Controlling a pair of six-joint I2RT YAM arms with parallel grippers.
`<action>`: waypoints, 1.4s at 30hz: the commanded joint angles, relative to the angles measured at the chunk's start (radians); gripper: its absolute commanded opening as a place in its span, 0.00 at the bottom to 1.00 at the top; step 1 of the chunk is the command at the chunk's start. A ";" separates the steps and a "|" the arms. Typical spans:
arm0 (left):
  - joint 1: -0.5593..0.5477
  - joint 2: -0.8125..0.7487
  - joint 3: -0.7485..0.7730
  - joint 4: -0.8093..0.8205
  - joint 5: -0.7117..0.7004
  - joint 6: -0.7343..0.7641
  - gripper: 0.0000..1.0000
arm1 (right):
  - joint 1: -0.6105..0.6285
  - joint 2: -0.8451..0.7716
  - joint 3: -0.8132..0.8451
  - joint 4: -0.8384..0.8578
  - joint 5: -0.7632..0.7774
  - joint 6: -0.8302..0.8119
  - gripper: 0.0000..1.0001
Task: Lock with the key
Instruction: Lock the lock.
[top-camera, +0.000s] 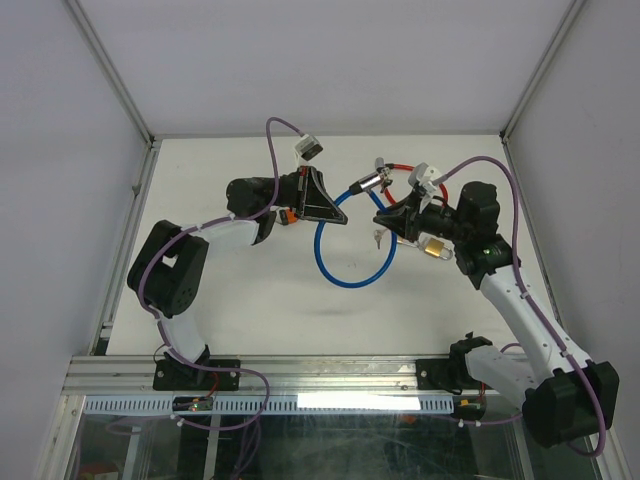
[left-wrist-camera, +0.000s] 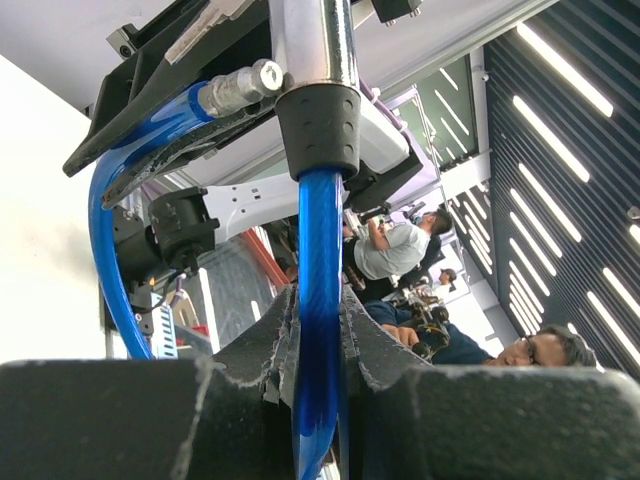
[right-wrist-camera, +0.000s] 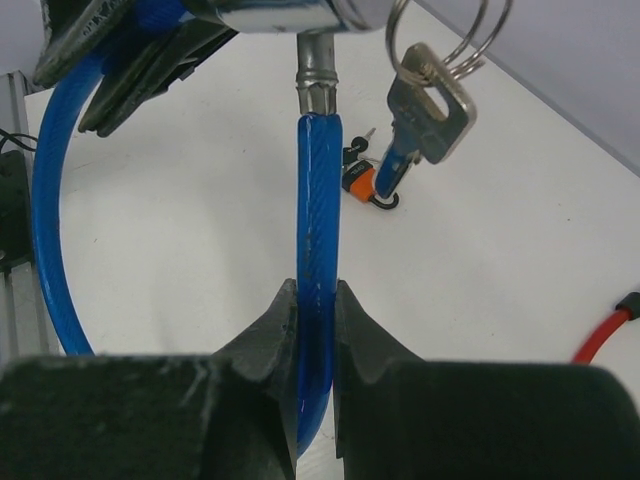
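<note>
A blue cable lock (top-camera: 338, 268) hangs in a loop between both grippers. My left gripper (top-camera: 335, 212) is shut on the blue cable (left-wrist-camera: 318, 290) just below the black collar (left-wrist-camera: 318, 130) of the chrome lock body (left-wrist-camera: 312, 40). The cable's metal end (left-wrist-camera: 240, 88) sits beside that body. My right gripper (top-camera: 388, 222) is shut on the cable (right-wrist-camera: 315, 200) below its metal ferrule (right-wrist-camera: 315, 75). A silver key (right-wrist-camera: 425, 110) dangles on a ring by the lock cylinder (top-camera: 372, 182). Whether a key sits in the keyhole is hidden.
A small orange padlock (right-wrist-camera: 365, 180) lies on the white table beyond the cable. A red cable (top-camera: 400, 168) lies at the back, and also shows in the right wrist view (right-wrist-camera: 605, 335). A brass padlock (top-camera: 435, 248) sits by the right wrist. Frame posts (top-camera: 150, 140) bound the table.
</note>
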 joint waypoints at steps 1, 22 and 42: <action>0.019 -0.071 0.040 0.277 -0.051 -0.021 0.00 | 0.015 -0.013 0.001 0.072 -0.021 -0.027 0.00; 0.022 -0.110 0.013 0.276 -0.081 -0.021 0.00 | 0.044 0.027 -0.123 0.420 0.065 0.073 0.00; 0.000 -0.100 0.014 0.276 -0.086 -0.026 0.00 | 0.113 0.125 -0.220 0.855 0.175 0.184 0.00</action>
